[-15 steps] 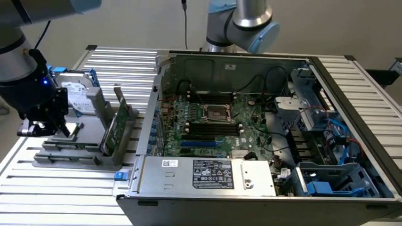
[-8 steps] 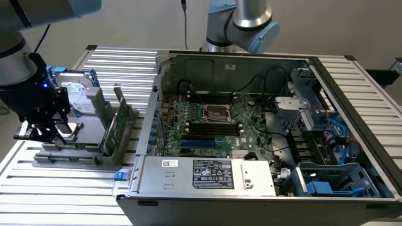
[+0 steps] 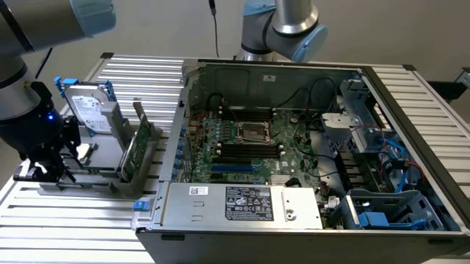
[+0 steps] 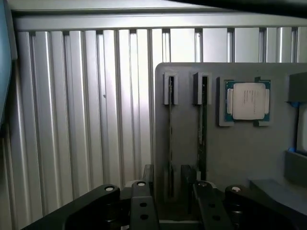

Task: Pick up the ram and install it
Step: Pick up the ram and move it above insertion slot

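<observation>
Pincer: the gripper (image 3: 41,168) hangs over the end of the grey holder (image 3: 96,184) at the exterior view's eight o'clock. In the wrist view the gripper (image 4: 173,207) stands about half open, one black finger (image 4: 141,206) apart from the other, with nothing clamped between them.

Holder contents: the ram (image 3: 145,144) stands on edge in a slot at the holder's six o'clock side, uninstalled. In the wrist view the ram (image 4: 170,139) is seen edge-on, in line with the gap between the fingers but not touched by them. A second stick (image 4: 204,129) sits in the neighbouring slot, just beside the first. The processor (image 4: 247,100) lies flat in a square recess beyond that slot. The hard drive (image 3: 92,113) in its blue frame stands upright at the holder's twelve o'clock end.

Case contents: the open computer case (image 3: 411,110) lies at three o'clock of the holder, both on the slatted metal table (image 3: 74,231). Inside it, the motherboard (image 3: 253,165) lies flat on the floor, the power supply (image 3: 242,204) sits along the six o'clock wall, and blue cables (image 3: 397,157) run at three o'clock
</observation>
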Robot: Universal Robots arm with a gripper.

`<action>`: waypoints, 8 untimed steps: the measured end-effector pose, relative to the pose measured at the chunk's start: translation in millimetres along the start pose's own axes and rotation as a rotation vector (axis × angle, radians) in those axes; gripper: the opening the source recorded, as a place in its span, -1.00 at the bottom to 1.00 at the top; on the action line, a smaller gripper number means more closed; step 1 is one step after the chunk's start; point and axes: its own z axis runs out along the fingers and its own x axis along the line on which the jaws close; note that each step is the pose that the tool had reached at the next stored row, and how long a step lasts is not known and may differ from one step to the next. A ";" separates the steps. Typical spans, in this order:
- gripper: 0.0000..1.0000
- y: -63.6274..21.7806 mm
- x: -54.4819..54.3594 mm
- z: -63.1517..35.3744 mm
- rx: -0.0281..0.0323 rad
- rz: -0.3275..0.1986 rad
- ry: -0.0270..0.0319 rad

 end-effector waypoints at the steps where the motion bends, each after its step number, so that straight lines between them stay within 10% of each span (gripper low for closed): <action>1: -0.27 0.0 1.2 1.8 0.0001 -0.001 -0.0001; 8: -0.27 5.7 3.4 14.5 -0.0004 -0.020 -0.0051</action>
